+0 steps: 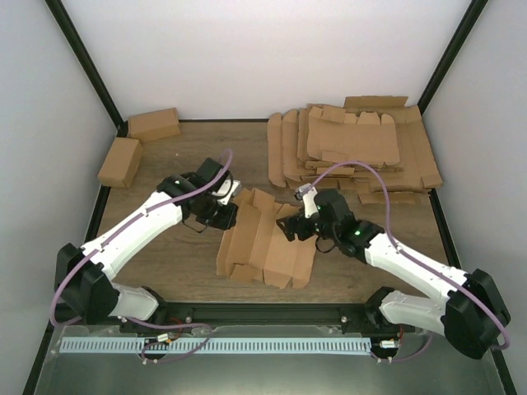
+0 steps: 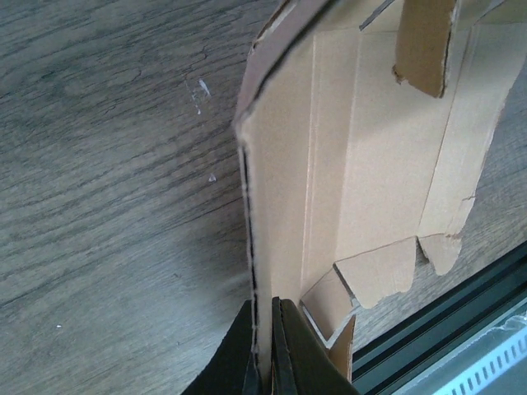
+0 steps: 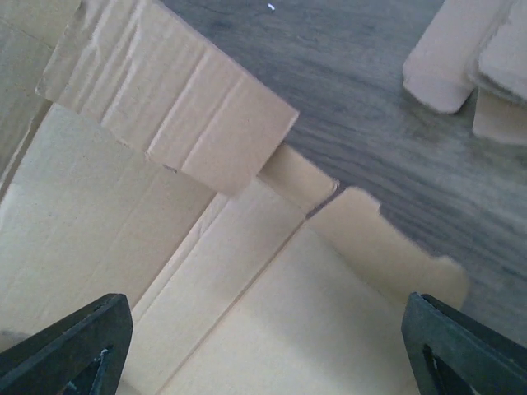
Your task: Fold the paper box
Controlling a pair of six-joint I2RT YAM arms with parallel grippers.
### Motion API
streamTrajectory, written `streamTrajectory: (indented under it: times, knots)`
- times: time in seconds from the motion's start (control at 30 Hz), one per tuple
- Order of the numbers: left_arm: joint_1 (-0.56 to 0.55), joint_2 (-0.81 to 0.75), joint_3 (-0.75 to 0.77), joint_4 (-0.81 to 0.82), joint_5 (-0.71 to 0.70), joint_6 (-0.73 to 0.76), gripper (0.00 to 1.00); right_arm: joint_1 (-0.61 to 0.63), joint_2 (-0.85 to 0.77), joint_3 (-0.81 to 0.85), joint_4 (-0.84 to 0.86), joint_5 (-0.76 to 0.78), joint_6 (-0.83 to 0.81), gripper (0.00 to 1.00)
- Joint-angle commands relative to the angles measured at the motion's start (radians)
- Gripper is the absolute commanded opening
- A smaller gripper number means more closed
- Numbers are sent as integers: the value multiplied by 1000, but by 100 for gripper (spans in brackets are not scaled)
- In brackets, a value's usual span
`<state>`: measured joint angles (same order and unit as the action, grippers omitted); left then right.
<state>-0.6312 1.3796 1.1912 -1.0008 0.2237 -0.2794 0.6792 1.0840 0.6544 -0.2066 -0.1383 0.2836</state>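
**The left tool [image 2: 263, 333] pinches the paper box [image 2: 362, 164], the right tool [image 3: 268, 346] waits**

Its fingers are closed tight on one side edge, which raises that panel upright from the worktop [image 2: 107, 206], I think to form the crease. The right tool is spread wide over the flat middle panels and grips nothing. The box lies between both tools.

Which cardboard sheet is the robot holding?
The paper box mid-table, its edge pinched by the left fingers; the other blanks lie piled back-right, untouched.
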Motion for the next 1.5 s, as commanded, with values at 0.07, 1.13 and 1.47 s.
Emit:
streamTrajectory:
  times: [0.07,1.13,1.47]
  knots:
    - [-32,25,54,-47,-24,16,4,55,54,10,241,72,-232,92]
    - [-52,-4,43,-36,-36,4,4,114,180,-12,455,119,-380,100]
    - [-68,-1,33,-22,-14,-3,4,115,219,22,466,252,-452,100]
